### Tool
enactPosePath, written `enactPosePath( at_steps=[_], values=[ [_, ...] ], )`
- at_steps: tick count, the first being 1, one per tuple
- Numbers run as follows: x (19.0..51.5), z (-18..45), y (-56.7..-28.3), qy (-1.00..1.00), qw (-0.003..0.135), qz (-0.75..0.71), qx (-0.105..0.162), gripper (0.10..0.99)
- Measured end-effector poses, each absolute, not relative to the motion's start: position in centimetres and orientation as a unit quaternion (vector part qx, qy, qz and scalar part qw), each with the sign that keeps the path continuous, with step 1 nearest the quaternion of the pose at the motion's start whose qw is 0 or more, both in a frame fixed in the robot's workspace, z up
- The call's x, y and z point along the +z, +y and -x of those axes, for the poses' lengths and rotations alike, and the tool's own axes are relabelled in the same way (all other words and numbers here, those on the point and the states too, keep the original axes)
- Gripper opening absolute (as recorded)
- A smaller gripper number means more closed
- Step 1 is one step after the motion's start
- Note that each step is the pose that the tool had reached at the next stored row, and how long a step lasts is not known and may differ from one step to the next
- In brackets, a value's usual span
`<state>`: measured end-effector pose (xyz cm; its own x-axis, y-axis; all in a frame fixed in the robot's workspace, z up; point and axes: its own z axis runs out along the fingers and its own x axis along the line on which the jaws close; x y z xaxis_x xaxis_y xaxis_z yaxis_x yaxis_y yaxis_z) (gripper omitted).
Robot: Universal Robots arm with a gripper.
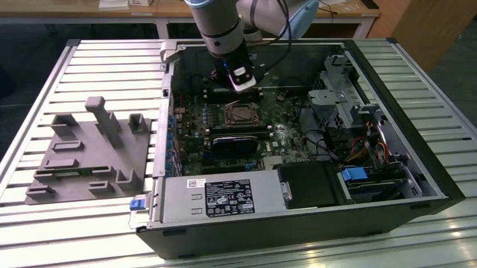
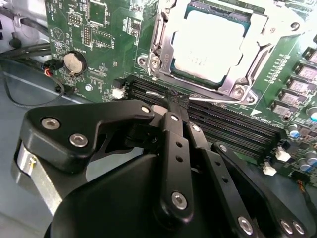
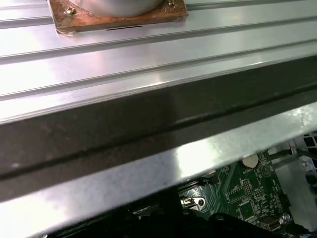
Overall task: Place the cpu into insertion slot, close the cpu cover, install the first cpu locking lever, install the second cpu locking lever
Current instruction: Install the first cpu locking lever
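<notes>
Gripper fingers are drawn right together, tips meeting at the free end of a thin wire locking lever, which runs along the socket edge next to the black memory slots. I can't tell if the wire is actually pinched or only pressed. The cpu sits flat in the insertion slot w/ the cpu cover folded down around it, so I judge this as the lever step. To do it well, I'd say: keep contact on the lever's end only, push down and sideways in one smooth arc so it tucks under its catch, and don't scrape the motherboard or the memory slots. Watch that the cover doesn't lift. In the exterior view the arm comes down near vertical into the open pc case, wrist slightly tilted, tool just at the socket's far edge.
</notes>
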<state>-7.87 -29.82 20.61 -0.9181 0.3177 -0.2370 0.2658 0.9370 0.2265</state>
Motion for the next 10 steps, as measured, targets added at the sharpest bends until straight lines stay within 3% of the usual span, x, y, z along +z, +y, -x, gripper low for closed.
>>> enactPosePath(
  at_steps=[10],
  values=[
    [20.21, 7.92, -29.69, 0.974, 0.138, -0.154, 0.095, 0.102]
  ],
)
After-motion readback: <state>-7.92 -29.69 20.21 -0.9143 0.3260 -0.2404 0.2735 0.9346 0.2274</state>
